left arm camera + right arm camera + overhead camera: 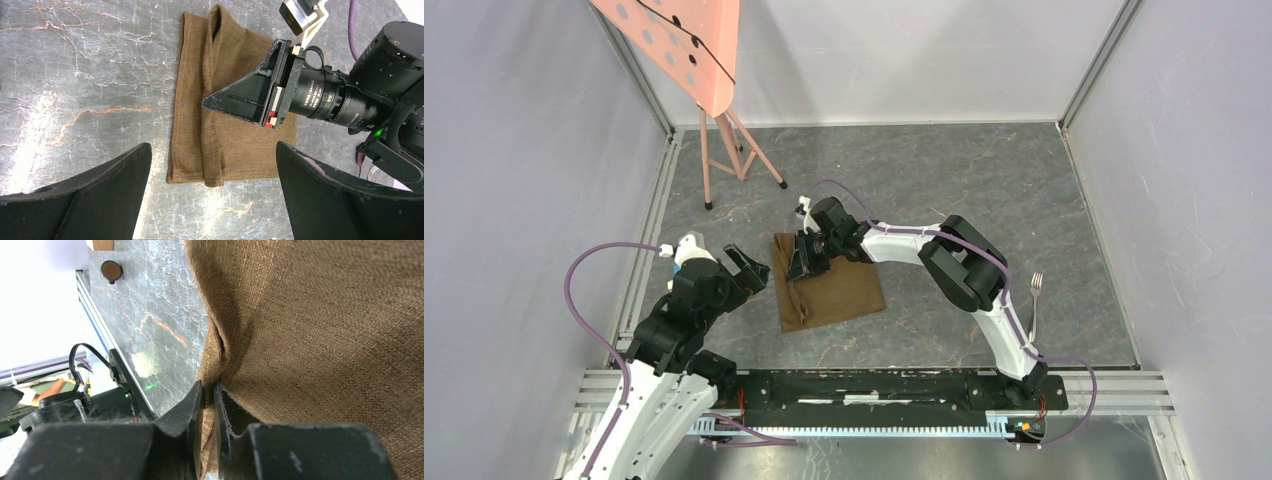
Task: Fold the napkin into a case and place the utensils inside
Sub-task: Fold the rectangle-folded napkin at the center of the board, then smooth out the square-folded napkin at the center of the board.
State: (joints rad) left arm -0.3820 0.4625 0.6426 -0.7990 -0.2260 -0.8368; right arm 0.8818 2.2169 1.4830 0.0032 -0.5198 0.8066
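The tan-brown napkin (829,292) lies partly folded on the grey marble table, with a raised ridge of cloth along its left part (215,100). My right gripper (806,258) is shut on a pinch of the napkin about midway along the raised ridge; the cloth sits between its jaws in the right wrist view (207,390). My left gripper (749,268) is open and empty, just left of the napkin; its view shows the napkin's near edge (220,175) between the spread fingers. A silvery fork (1034,303) lies at the right, beside the right arm. The purple-handled utensil is out of view.
A pink perforated board on a pink tripod stand (724,150) stands at the back left. Metal rails (649,230) border the table on the left and right. Grey walls enclose the space. The black base bar (884,388) runs along the near edge.
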